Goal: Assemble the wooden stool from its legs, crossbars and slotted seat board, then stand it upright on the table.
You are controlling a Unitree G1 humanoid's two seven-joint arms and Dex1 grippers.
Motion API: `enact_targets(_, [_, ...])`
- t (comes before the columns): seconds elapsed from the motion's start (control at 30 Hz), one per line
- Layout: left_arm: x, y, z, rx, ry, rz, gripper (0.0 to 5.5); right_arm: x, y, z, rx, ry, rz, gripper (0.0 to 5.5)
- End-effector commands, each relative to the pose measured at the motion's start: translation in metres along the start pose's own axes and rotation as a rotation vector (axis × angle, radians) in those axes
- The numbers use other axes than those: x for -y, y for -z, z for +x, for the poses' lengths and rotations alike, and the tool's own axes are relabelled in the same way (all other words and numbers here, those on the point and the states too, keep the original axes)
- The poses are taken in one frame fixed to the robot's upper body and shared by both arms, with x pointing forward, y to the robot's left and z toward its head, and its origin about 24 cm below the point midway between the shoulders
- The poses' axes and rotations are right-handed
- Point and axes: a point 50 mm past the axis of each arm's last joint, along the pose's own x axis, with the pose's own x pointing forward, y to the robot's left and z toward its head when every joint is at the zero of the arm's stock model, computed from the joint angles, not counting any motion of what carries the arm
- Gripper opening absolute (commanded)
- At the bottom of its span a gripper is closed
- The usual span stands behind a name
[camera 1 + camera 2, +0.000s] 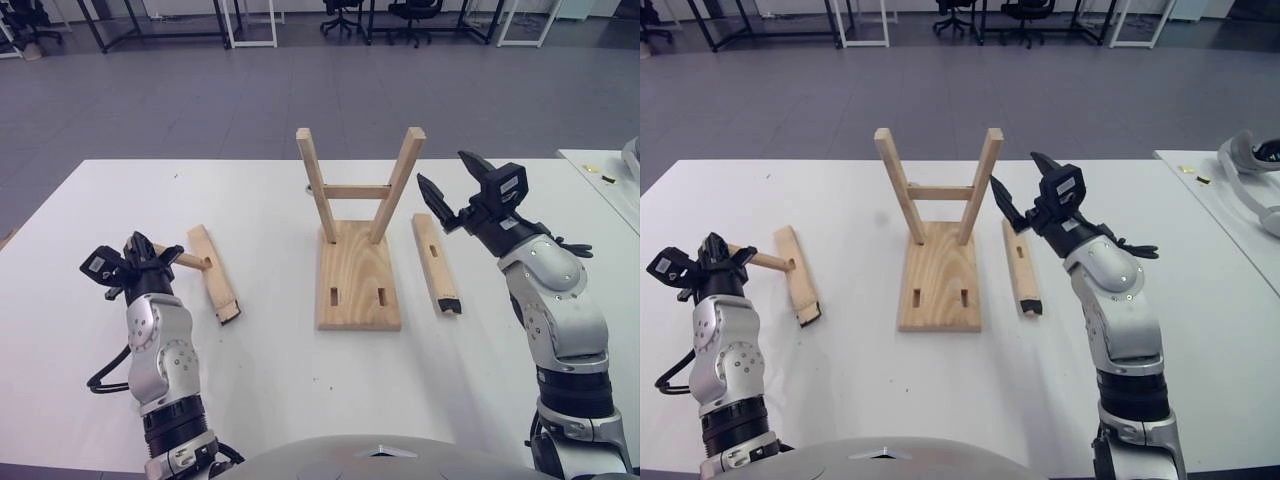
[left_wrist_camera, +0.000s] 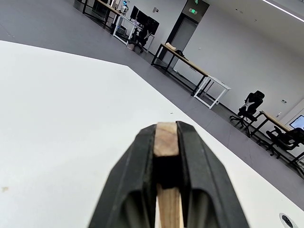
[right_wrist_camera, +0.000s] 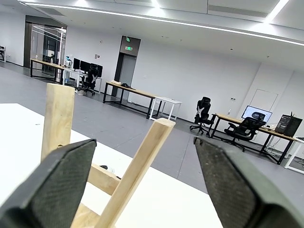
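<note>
Left eye view: the slotted seat board (image 1: 358, 285) lies flat mid-table (image 1: 300, 400), well apart from every edge. Two legs (image 1: 317, 185) joined by a fixed crossbar (image 1: 357, 191) stand in its far slots. The right loose leg (image 1: 435, 263) lies just beside it, and the left loose leg (image 1: 213, 272) lies well apart. The left gripper (image 1: 143, 255) is clamped on a loose crossbar (image 1: 185, 260). The right gripper (image 1: 441, 166) is spread wide, holding nothing, beside the upright legs.

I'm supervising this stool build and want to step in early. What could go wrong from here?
1. The open right gripper hovers close beside the right upright leg. A bump could tip the half-built frame standing in the seat board.
2. The left gripper pinches only the end of the crossbar, which seems plugged into the left leg lying on the table. If lifted, that leg may twist or drop off.
</note>
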Motion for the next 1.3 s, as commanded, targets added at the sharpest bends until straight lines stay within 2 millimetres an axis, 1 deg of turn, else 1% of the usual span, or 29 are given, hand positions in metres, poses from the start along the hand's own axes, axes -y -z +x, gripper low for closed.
enact_targets(0.03, [0.006,-0.005,0.001,0.017,0.007,-0.038,0.41,-0.002,0.002,0.000,-0.009,-0.006,-0.016,3.80])
enact_targets(0.17, [0.011,-0.007,0.000,0.026,0.017,-0.081,0.41,-0.005,0.004,-0.001,-0.018,-0.014,-0.022,3.80])
enact_targets(0.33, [0.008,0.001,-0.001,-0.007,-0.013,-0.109,0.41,-0.007,0.006,-0.001,-0.026,-0.019,-0.029,3.80])
enact_targets(0.57, [0.003,0.012,-0.004,-0.012,-0.040,-0.053,0.41,-0.006,0.006,0.003,-0.023,-0.027,-0.032,3.80])
enact_targets(0.77, [-0.002,0.014,-0.009,-0.010,-0.074,0.043,0.41,-0.006,0.007,0.002,-0.026,-0.026,-0.037,3.80])
enact_targets(1.0, [-0.001,0.008,-0.010,0.033,-0.067,0.055,0.41,-0.006,0.007,0.002,-0.031,-0.027,-0.038,3.80])
enact_targets(1.17, [-0.004,0.009,-0.010,0.039,-0.061,0.069,0.41,-0.007,0.008,0.002,-0.032,-0.028,-0.037,3.80])
enact_targets(1.3, [0.001,0.003,-0.007,0.056,-0.030,0.074,0.41,-0.008,0.008,0.002,-0.031,-0.028,-0.036,3.80])
